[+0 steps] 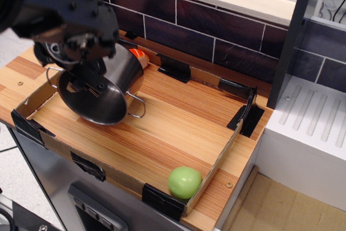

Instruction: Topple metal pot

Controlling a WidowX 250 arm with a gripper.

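The metal pot (pixel 111 87) is shiny steel and sits in the back left of a cardboard tray (pixel 215 170). It is tipped over, with its open mouth facing the front left. One wire handle (pixel 137 107) points to the front right and the other (pixel 50 74) shows at the left. My black gripper (pixel 86 77) hangs right over the pot's upper rim. Its fingertips blend into the dark inside of the pot, so I cannot tell whether they are open or touching.
A green ball (pixel 184 182) lies in the tray's front right corner. An orange and white object (pixel 139 56) sits behind the pot. A dark tiled wall (pixel 194 25) runs along the back. A white ribbed unit (pixel 313 123) stands to the right.
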